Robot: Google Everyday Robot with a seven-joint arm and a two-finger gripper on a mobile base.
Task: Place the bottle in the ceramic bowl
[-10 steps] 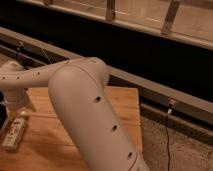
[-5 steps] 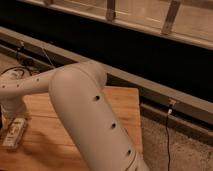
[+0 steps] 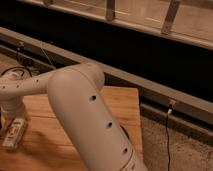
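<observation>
The bottle (image 3: 14,133), whitish with a pale label, lies on its side on the wooden table (image 3: 117,102) at the far left. My gripper (image 3: 8,116) hangs from the white wrist at the left edge, still some way above the bottle's far end. My thick white arm (image 3: 85,115) fills the middle of the view. The ceramic bowl is almost wholly hidden behind the arm. Only a dark curved sliver (image 3: 125,134) shows at the arm's right edge, and I cannot tell for sure that it is the bowl.
The table's right edge (image 3: 139,125) drops to a speckled floor (image 3: 175,150) with a thin cable. A grey ledge (image 3: 150,90) and a dark wall run behind the table. Cables lie at the far left.
The forearm and wrist have sunk a little, bringing the gripper down towards the bottle. The bottle has stayed in about the same place.
</observation>
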